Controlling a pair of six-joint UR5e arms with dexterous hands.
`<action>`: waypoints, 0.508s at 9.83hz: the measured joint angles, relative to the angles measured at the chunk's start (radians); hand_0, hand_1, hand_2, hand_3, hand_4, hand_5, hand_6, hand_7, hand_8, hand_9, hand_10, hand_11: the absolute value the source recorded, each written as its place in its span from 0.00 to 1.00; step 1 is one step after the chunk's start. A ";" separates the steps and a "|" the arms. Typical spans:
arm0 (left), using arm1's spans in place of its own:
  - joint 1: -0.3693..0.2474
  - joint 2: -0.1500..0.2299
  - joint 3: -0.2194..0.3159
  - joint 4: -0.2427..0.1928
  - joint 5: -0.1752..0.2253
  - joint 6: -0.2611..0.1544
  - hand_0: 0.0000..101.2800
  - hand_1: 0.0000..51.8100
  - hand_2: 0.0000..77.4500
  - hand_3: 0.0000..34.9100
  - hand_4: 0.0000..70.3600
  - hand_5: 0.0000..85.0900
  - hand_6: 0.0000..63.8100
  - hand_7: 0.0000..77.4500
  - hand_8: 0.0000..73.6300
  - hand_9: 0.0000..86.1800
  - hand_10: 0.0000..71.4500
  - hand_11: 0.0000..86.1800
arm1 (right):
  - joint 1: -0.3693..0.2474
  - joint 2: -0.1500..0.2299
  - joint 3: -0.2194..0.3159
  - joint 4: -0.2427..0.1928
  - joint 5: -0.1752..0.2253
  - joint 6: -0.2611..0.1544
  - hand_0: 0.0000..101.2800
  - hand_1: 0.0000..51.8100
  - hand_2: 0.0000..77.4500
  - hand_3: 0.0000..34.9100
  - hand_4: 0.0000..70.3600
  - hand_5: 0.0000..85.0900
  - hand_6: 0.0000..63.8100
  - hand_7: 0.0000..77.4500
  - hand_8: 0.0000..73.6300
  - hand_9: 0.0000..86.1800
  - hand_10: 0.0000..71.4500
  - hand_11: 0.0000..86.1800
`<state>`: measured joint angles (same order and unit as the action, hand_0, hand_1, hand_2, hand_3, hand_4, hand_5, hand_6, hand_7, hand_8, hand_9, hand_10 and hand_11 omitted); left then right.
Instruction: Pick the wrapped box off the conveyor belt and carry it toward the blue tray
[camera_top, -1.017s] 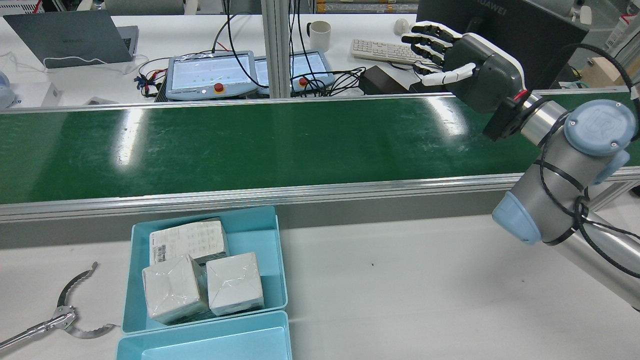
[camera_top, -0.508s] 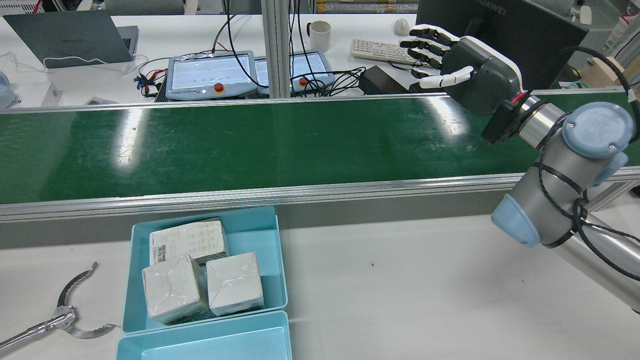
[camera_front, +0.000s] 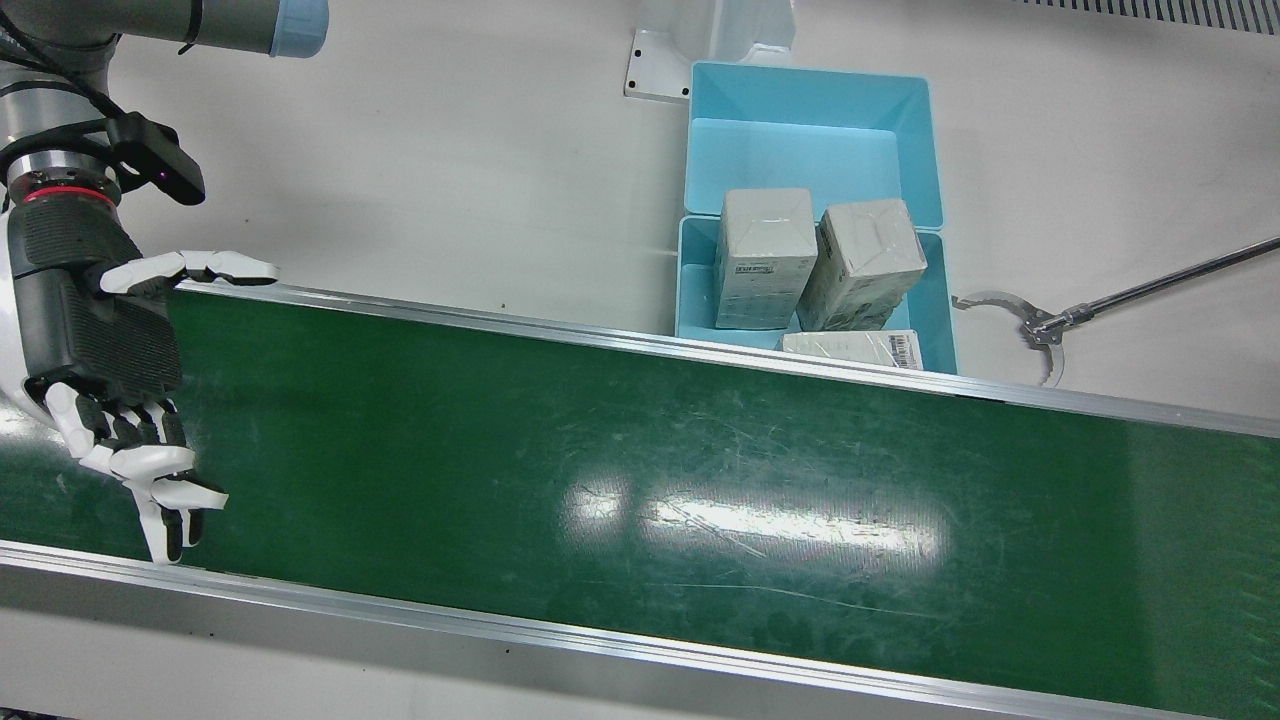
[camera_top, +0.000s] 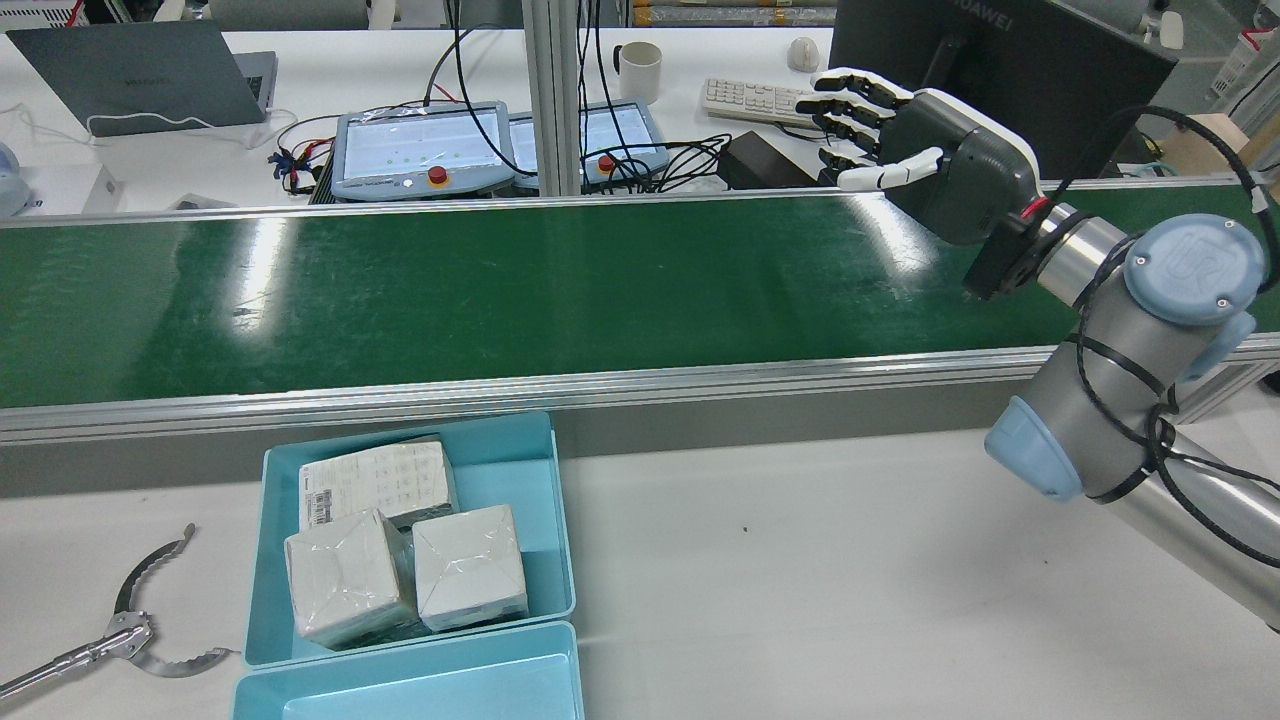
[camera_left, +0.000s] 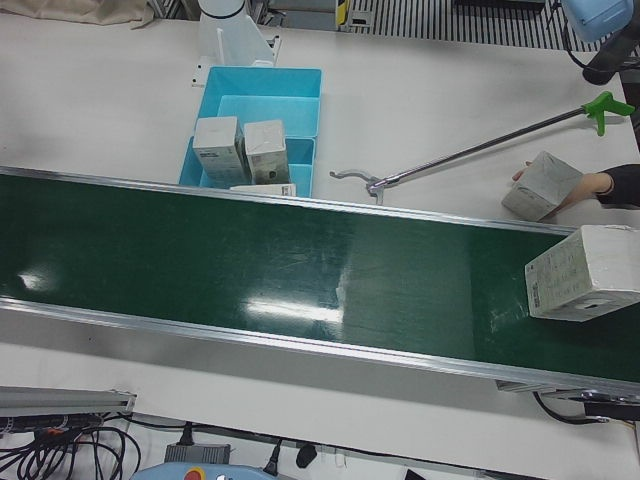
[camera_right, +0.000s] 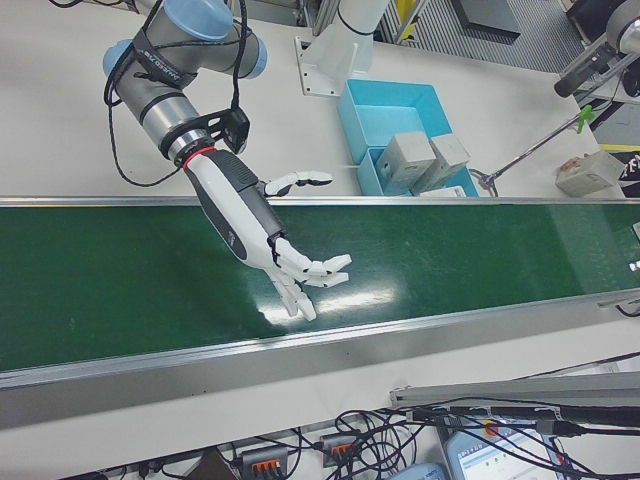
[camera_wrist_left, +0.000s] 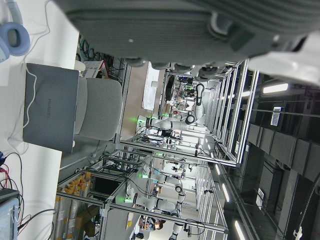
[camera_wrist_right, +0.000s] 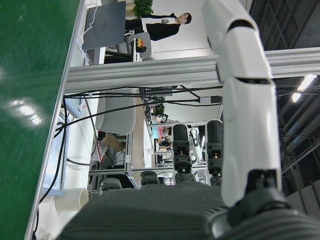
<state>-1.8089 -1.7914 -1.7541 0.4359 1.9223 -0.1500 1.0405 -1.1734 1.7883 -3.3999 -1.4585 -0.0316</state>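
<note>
A glossy green conveyor belt (camera_top: 500, 290) crosses the white workstation. The right hand (camera_right: 262, 232) hovers over it, fingers spread and empty, likely waiting. The white plastic-wrapped box (camera_left: 583, 272) rides far upstream, beyond the blue plastic tray (camera_top: 412, 540).

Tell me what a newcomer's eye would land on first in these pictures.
First, the long green conveyor belt crossing the station, with the right hand held open above it, holding nothing. Next, the blue tray beside the belt, with three wrapped boxes inside. In the left-front view, another wrapped box sits at the belt's far end.
</note>
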 joint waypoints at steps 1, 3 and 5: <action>0.000 0.000 0.000 0.000 0.000 0.000 0.00 0.00 0.01 0.00 0.00 0.01 0.00 0.00 0.00 0.00 0.01 0.00 | 0.000 0.000 0.001 0.001 0.001 0.001 0.49 0.34 0.23 0.42 0.14 0.38 0.06 0.30 0.00 0.06 0.00 0.01; 0.000 0.000 0.000 0.000 0.000 0.000 0.00 0.00 0.01 0.00 0.00 0.01 0.00 0.00 0.00 0.00 0.01 0.00 | 0.000 0.000 0.005 0.001 0.001 0.001 0.49 0.34 0.23 0.42 0.14 0.38 0.06 0.28 0.00 0.06 0.00 0.02; 0.000 0.000 0.000 0.000 0.000 0.000 0.00 0.00 0.01 0.00 0.00 0.01 0.00 0.00 0.00 0.00 0.00 0.00 | 0.000 0.000 0.006 0.001 0.000 0.001 0.49 0.34 0.23 0.42 0.13 0.38 0.03 0.29 0.00 0.06 0.00 0.02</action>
<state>-1.8090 -1.7914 -1.7541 0.4359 1.9223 -0.1500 1.0408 -1.1735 1.7942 -3.3993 -1.4585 -0.0307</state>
